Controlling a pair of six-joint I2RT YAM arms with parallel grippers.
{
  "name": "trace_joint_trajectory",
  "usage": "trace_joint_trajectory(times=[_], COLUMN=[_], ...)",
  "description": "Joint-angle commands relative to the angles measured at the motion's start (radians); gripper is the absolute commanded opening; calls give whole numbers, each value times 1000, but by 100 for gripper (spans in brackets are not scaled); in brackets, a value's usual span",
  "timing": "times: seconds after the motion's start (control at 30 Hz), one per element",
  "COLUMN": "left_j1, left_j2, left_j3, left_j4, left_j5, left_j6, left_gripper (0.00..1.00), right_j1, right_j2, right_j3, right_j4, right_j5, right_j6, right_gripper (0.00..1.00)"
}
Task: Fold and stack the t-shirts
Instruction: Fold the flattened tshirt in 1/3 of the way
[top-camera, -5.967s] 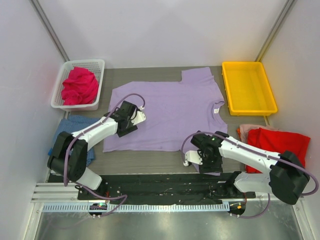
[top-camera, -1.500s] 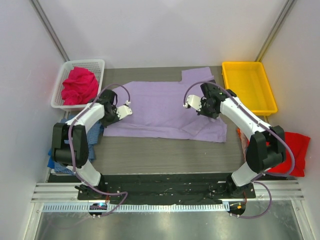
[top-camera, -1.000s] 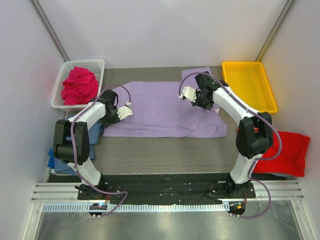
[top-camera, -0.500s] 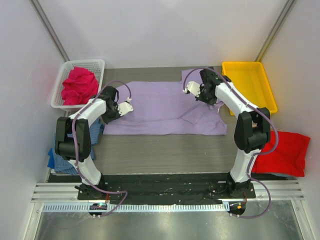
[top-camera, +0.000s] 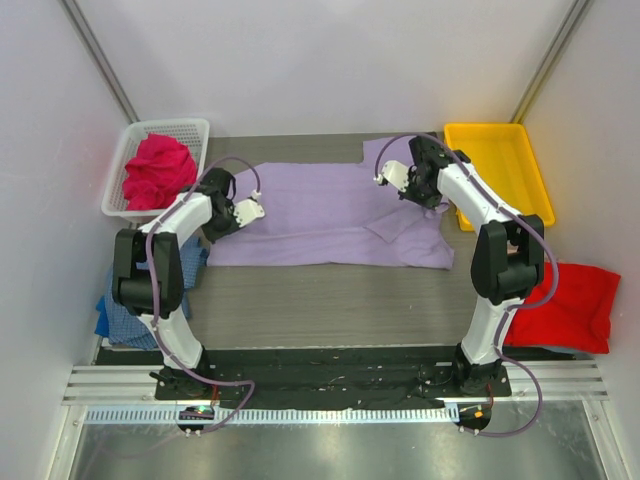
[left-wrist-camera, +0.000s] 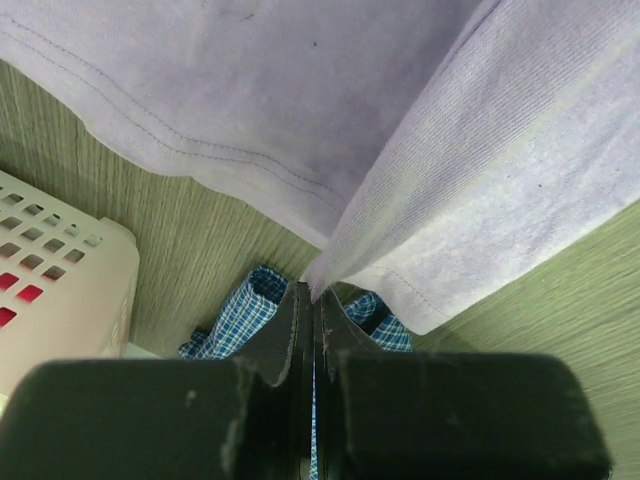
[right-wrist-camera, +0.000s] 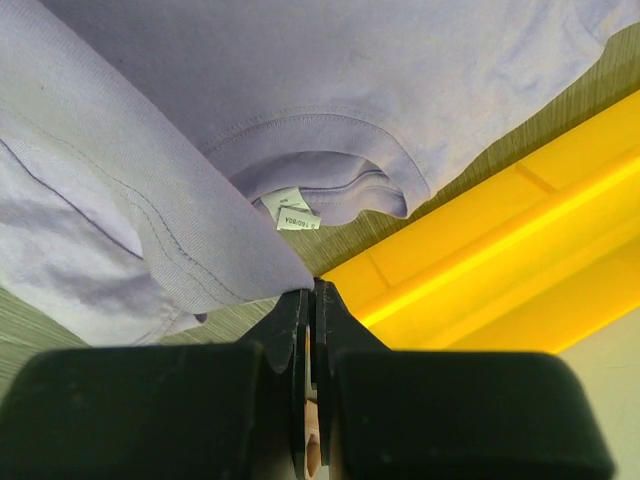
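Observation:
The lavender t-shirt (top-camera: 320, 215) lies across the table's middle, its near half doubled over toward the back. My left gripper (top-camera: 222, 224) is shut on its left corner (left-wrist-camera: 330, 265), lifted just above the blue checked t-shirt (left-wrist-camera: 236, 310). My right gripper (top-camera: 428, 196) is shut on a hem fold (right-wrist-camera: 240, 255) beside the collar and its white label (right-wrist-camera: 290, 212). The magenta-pink t-shirt (top-camera: 158, 170) fills the white basket (top-camera: 190, 128). The red t-shirt (top-camera: 565, 300) lies at the right. The blue checked t-shirt (top-camera: 118, 305) lies bunched under my left arm.
The yellow tray (top-camera: 500, 175) stands at the back right, its wall (right-wrist-camera: 500, 230) just past my right fingers. The basket's corner (left-wrist-camera: 60, 290) is close on my left gripper's left. Bare table (top-camera: 330, 310) lies between the lavender shirt and the arm bases.
Both grippers have carried the shirt's edge farther back. The right one moved back toward the tray, and the left one shifted slightly back. The doubled-over layer now reaches farther back.

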Motion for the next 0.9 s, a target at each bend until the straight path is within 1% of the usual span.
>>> trace_joint_trajectory(times=[0.0, 0.4, 0.87], left_j1=[11, 10, 10], left_j2=[24, 82, 117], left_j3=[57, 132, 138], left_j4=[9, 12, 33], left_j5=[-13, -29, -50], left_j6=[3, -9, -10], left_gripper=[0, 0, 0], right_j1=[-3, -5, -5], right_j2=[16, 73, 125], right_j3=[30, 117, 166], right_j4=[19, 24, 24], right_j5=[1, 12, 33], right_j6=[-11, -4, -10], right_gripper=[1, 1, 1])
